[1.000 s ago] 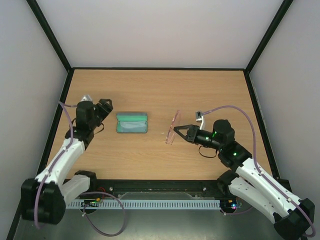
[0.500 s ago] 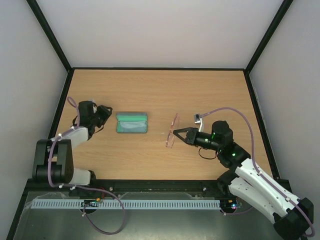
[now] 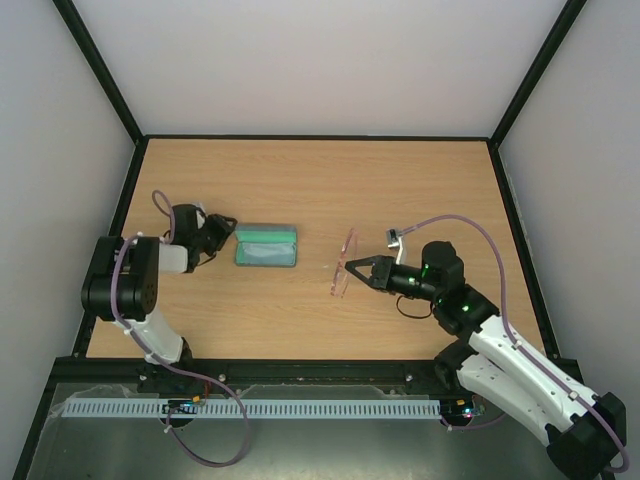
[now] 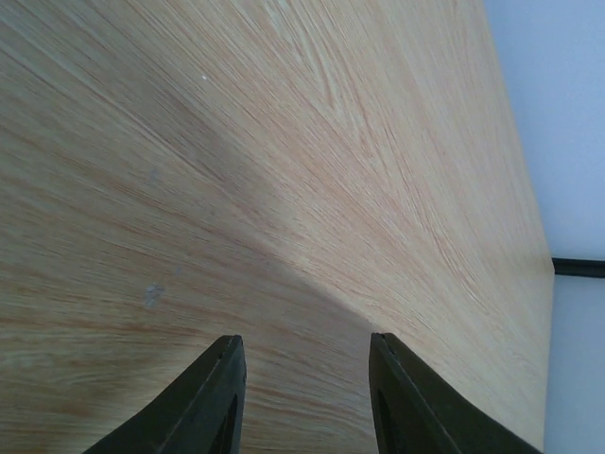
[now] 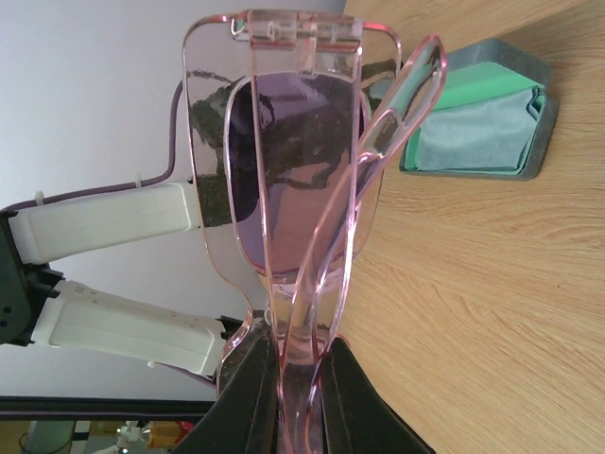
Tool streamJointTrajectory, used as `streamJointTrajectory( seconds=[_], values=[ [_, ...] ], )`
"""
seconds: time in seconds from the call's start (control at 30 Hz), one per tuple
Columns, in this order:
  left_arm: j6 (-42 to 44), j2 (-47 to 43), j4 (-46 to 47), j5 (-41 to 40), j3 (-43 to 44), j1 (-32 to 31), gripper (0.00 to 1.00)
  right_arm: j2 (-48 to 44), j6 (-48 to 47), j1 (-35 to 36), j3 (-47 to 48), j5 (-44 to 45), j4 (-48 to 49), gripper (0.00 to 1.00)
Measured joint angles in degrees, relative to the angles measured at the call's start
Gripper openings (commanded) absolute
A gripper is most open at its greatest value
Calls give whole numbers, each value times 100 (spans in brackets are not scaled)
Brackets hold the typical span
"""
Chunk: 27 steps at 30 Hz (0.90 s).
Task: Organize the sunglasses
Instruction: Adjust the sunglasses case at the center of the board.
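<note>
Left side: left arm folded back on itself. Left hand (image 3: 221,233) points toward the short left end of the case and sits just beside it. In the left wrist view the two dark fingers (image 4: 213,397) are spread, with nothing between them, only bare light-brown wooden table (image 3: 300,180) ahead.

Centre-left: grey-blue rounded oblong case (image 3: 265,245) lies flat on the table, lid open, green lining up. In the right wrist view a blue-grey cloth (image 5: 468,142) lies inside the case (image 5: 529,142) on the green.

Centre-right: thin pinkish-red translucent sunglasses (image 3: 345,262), well apart from the case and to its right. From above they show edge-on as a narrow pink strip, standing on edge rather than lying flat. Cannot tell whether the lower edge touches the table.

Right side: right arm reaches in from the near right corner. Right hand (image 3: 362,268) is at the sunglasses. In the right wrist view the black fingers (image 5: 248,378) are pressed in on the pink frame (image 5: 284,189), pinching it at one edge. One slim arm of the glasses crosses in front of the lens. The open case shows beyond the frame.
</note>
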Motion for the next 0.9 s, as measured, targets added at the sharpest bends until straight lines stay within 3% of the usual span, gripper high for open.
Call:
streamJointTrajectory(
  seconds=[0.5, 0.9],
  values=[
    [-175, -127, 1097, 146, -1029, -354, 38, 190, -7, -4, -79, -20, 107, 1],
    [-175, -1132, 929, -68, -1722, -1248, 38, 308, -103, -4, -79, -13, 111, 1]
  ],
)
